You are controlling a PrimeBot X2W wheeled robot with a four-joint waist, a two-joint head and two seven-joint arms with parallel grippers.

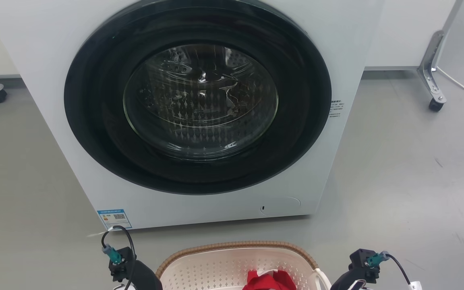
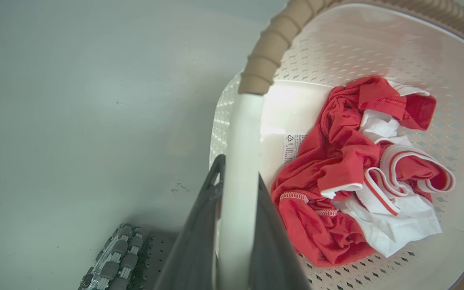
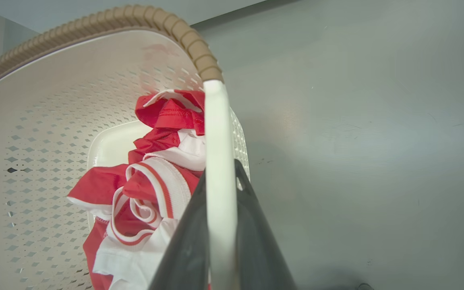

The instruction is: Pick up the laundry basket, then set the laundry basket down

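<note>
In the left wrist view, the left tool [image 2: 239,173] rises from the bottom centre of the frame. Its two dark fingers are closed on a white side handle [image 2: 242,129] of the laundry basket [image 2: 272,44], one on each side. In the right wrist view, the right tool [image 3: 220,177] grips the opposite white handle [image 3: 216,121] the same way at the bottom centre, below where the brown woven-look rim [image 3: 95,22] ends.

Red and white garments [image 2: 336,161] lie crumpled on the perforated cream bottom of the basket. In the head view, the basket [image 1: 236,244] sits at the bottom centre of the frame between the two dark wrists. A white washing machine [image 1: 34,40] with its round dark door shut fills the upper half. Grey floor [image 1: 397,161] lies all around. Whether the basket touches the floor cannot be told.
</note>
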